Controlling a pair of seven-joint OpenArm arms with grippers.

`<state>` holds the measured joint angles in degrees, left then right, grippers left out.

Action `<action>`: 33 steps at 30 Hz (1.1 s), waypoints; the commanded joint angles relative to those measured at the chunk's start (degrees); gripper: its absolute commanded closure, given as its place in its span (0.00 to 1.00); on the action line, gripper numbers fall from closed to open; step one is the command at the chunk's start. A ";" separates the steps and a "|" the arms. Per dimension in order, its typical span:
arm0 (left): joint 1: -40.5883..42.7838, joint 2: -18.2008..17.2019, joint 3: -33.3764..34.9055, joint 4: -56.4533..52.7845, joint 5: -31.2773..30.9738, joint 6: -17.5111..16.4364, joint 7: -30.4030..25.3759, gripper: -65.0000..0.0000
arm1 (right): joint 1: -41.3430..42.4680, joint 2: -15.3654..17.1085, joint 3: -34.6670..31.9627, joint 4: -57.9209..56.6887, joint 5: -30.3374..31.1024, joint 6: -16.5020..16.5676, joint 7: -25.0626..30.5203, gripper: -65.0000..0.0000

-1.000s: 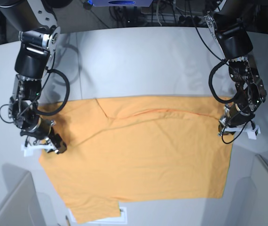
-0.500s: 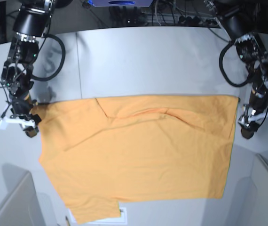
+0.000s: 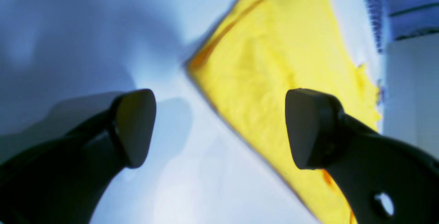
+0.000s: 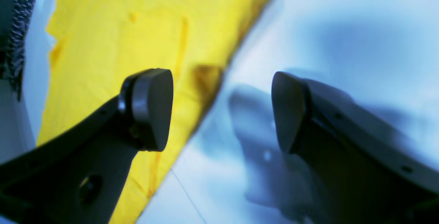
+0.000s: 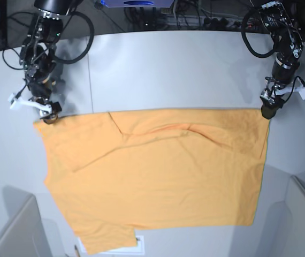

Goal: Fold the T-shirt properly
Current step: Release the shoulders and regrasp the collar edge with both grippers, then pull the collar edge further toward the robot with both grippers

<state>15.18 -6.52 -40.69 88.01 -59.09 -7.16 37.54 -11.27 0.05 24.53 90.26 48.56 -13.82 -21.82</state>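
The T-shirt [image 5: 158, 176] lies partly folded on the bench [image 5: 174, 69], plain side up. Each far corner sits just beside a set of jaws. The left gripper [image 3: 219, 128] has its jaws spread wide, empty, the corner showing between them. The right gripper [image 4: 221, 110] likewise stands spread and empty (probably so the cloth rests smooth for a fold).

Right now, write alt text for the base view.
A light orange cotton T-shirt lies partly folded, mildly wrinkled, on a grey table. Two black robot arms hover at its far corners, left gripper and right gripper, holding nothing.
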 commanded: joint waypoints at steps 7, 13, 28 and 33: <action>-5.11 0.59 -0.85 -3.39 5.60 -1.06 -1.01 0.13 | 7.09 3.59 0.48 -8.98 0.10 0.95 1.47 0.36; -8.72 2.61 -1.29 -7.88 9.29 -1.06 -1.01 0.13 | 9.47 4.30 0.30 -12.50 -0.16 0.95 1.30 0.36; -14.08 1.65 -1.12 -18.25 9.29 -0.89 -0.84 1.00 | 14.83 5.88 0.39 -23.23 0.19 4.99 1.38 0.96; -14.34 -0.90 -0.94 -14.56 9.29 -0.80 -0.57 1.00 | 15.18 5.88 0.65 -18.48 0.28 5.96 0.15 1.00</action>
<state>1.19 -6.24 -41.43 72.44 -49.58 -7.49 37.60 2.96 5.17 25.06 70.74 48.75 -8.49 -22.94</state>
